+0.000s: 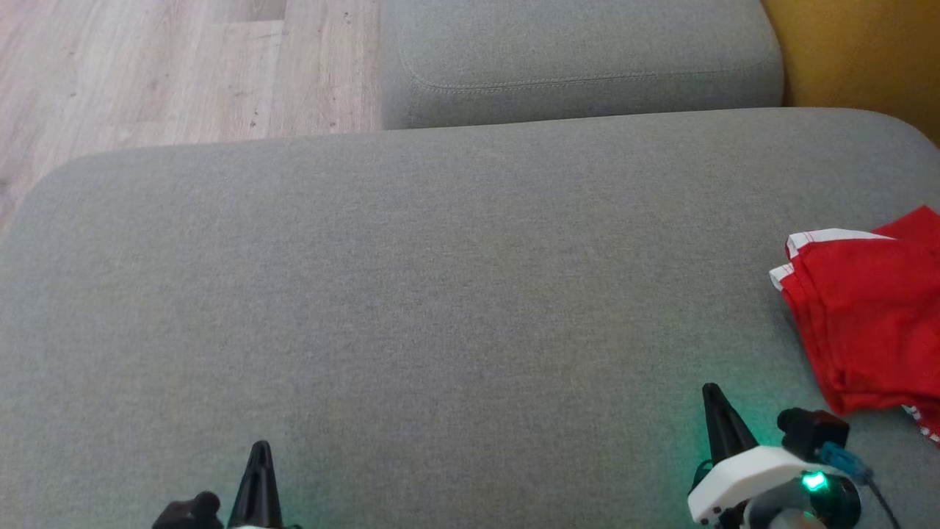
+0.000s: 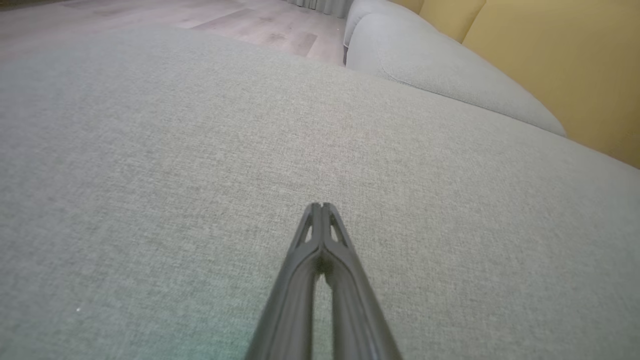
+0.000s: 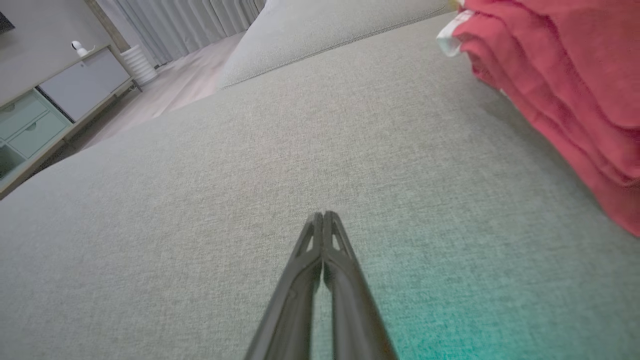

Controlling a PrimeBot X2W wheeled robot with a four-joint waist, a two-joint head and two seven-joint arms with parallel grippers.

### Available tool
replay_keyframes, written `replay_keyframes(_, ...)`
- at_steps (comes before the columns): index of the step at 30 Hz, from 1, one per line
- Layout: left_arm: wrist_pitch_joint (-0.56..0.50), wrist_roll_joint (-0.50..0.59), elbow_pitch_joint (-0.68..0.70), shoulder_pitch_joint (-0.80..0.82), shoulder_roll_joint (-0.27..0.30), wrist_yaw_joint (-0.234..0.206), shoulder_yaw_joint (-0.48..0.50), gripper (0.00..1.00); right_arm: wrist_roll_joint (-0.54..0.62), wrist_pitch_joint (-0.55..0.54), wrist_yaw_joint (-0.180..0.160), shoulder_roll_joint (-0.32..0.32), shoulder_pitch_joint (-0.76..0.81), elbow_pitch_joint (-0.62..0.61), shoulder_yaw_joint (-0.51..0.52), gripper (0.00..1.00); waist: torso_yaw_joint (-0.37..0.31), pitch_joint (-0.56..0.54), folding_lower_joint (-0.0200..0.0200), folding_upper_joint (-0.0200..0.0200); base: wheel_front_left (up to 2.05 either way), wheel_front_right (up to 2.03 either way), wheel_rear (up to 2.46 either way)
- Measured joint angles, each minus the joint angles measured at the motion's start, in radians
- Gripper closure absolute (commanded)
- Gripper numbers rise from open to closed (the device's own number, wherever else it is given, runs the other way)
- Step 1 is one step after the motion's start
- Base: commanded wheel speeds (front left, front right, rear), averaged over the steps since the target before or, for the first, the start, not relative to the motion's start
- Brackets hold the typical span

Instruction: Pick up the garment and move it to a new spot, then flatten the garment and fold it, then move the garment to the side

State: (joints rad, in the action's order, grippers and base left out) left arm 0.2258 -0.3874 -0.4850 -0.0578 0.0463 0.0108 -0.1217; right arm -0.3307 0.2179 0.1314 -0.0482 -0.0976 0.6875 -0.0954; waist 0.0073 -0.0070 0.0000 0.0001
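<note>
On the right edge of the cushion (image 1: 440, 279) lies the garment (image 1: 866, 323), red with white trim, stacked in several neat layers and partly cut off by the head view's border. Judged from that, the pick-up, the flattening, the folding and the shift to the side all look done. Little or nothing seems left, beyond perhaps drawing the arms away. The left gripper (image 1: 260, 448) sits low at the near edge, well apart from the garment, its fingers pressed together with nothing between them. Its wrist view has bare grey fabric ahead. The right gripper (image 1: 711, 391) is near the garment's near corner but not touching it, likewise clenched on nothing, the tips meeting over bare cushion. A second cushion (image 1: 580, 66) and wooden floor (image 1: 147, 66) lie beyond.
</note>
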Motion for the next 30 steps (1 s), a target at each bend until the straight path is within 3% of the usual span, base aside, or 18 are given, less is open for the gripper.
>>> replay_keyframes(30, -0.093, -0.327, 0.053, 0.025, 0.0, 0.034, 0.057, 1.0, -0.341, -0.087, 0.0, 0.0, 0.001, -0.109, 0.06, 1.0, -0.002, 0.003, 0.0, 0.0, 0.0, 0.0, 0.0)
